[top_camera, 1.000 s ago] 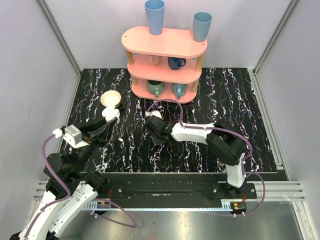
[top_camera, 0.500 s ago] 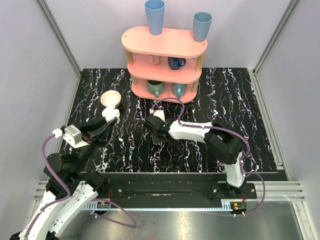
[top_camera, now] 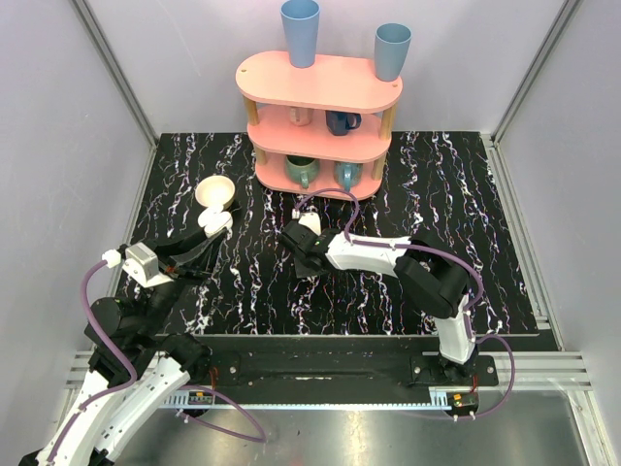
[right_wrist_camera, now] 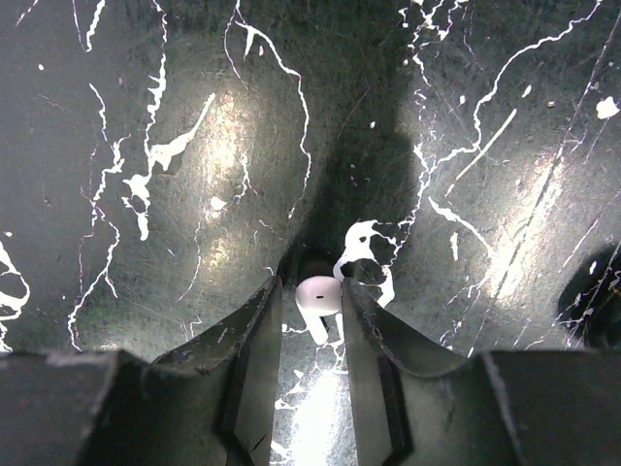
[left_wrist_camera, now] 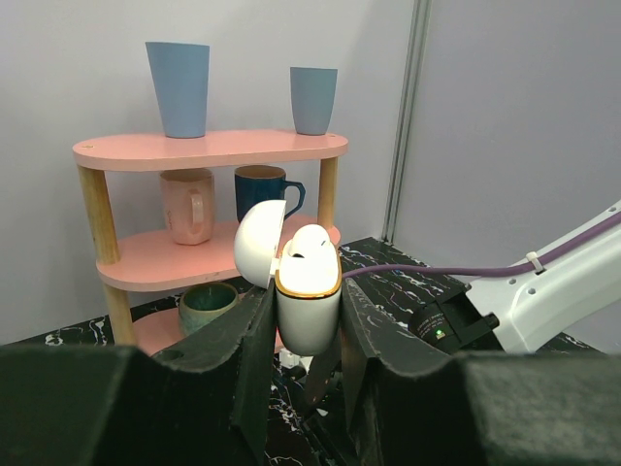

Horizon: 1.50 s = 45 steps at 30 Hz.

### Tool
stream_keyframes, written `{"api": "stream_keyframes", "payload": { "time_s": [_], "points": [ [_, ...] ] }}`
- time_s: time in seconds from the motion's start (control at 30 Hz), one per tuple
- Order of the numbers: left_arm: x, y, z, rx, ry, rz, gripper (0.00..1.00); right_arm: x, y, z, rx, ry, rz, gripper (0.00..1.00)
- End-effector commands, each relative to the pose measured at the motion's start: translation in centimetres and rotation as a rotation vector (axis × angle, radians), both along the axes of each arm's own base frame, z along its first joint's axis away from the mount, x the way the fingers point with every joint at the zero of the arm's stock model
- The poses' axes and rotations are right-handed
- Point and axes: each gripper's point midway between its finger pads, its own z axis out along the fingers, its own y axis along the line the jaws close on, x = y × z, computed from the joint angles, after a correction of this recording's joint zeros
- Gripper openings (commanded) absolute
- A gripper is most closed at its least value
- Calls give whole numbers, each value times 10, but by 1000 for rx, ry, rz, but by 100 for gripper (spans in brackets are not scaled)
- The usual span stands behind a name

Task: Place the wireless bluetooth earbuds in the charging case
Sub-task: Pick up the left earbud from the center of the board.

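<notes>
Top view: bright, even overhead light, sharp from edge to edge. Soft, short shadows under the pink shelf (top_camera: 320,83); pale sheen on the metal strip (top_camera: 388,437) at the near edge.

Left wrist view: soft, diffuse light. Charging case (left_wrist_camera: 309,311) crisp, with a mild highlight. The 2 fingers (left_wrist_camera: 243,369) of the left hand (left_wrist_camera: 307,320) near-black and blurred in the foreground.

Right wrist view: dim overall. Broad glare patches on the glossy counter (right_wrist_camera: 116,116), a deep shadow just above the well-exposed earbud (right_wrist_camera: 318,294), soft-focus dark fingers (right_wrist_camera: 247,359) below.
</notes>
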Motion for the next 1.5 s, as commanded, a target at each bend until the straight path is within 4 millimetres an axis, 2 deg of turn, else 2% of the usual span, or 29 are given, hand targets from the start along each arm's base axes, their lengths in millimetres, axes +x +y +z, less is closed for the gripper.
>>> {"api": "stream_keyframes", "payload": {
  "time_s": [0.0,0.37,1.1,1.27,1.47],
  "points": [
    [-3,0,13,-29,-38,-10,0,-4,-19,-17,-84,31,-6,38],
    [-3,-2,12,-28,-35,-17,0,-4,-18,-22,-115,35,66,36],
    [0,-5,11,-27,-24,-26,0,-5,-17,-20,-99,43,47,29],
    [-1,-5,13,-28,-29,-26,0,-5,-18,-19,-102,42,42,39],
    [0,-6,12,-25,-28,-28,0,-5,-22,-19,-106,38,10,41]
  ]
}}
